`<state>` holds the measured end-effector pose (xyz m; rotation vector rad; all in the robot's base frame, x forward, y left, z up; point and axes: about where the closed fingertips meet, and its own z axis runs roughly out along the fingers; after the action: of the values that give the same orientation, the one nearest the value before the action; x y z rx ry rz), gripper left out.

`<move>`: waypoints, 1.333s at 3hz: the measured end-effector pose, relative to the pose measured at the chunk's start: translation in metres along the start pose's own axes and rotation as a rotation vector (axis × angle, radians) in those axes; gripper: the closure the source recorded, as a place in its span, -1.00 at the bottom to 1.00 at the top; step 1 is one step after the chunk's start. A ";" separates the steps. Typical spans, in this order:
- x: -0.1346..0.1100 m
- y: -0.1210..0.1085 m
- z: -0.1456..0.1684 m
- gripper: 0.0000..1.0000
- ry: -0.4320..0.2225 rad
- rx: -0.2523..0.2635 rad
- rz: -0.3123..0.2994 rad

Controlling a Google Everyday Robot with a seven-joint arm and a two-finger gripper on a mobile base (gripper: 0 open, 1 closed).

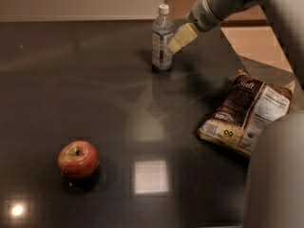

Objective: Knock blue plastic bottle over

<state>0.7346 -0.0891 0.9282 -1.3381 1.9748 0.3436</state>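
The blue plastic bottle (162, 38) stands upright at the far middle of the dark table (95, 94). It is clear, with a white cap and a blue-and-white label. My gripper (174, 45) reaches in from the upper right. Its cream-coloured tip is right at the bottle's right side, at about label height, touching it or nearly so.
A red apple (78, 159) sits at the front left. A brown snack bag (248, 110) lies at the right, near the table's edge. My grey arm (266, 4) crosses the upper right, and part of my body (275, 175) fills the lower right corner.
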 end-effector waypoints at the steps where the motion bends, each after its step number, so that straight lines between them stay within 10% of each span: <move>1: -0.012 0.007 0.015 -1.00 -0.038 -0.025 0.012; 4: -0.026 0.005 0.017 0.27 -0.093 -0.062 0.072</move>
<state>0.7427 -0.0591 0.9338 -1.2685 1.9521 0.4961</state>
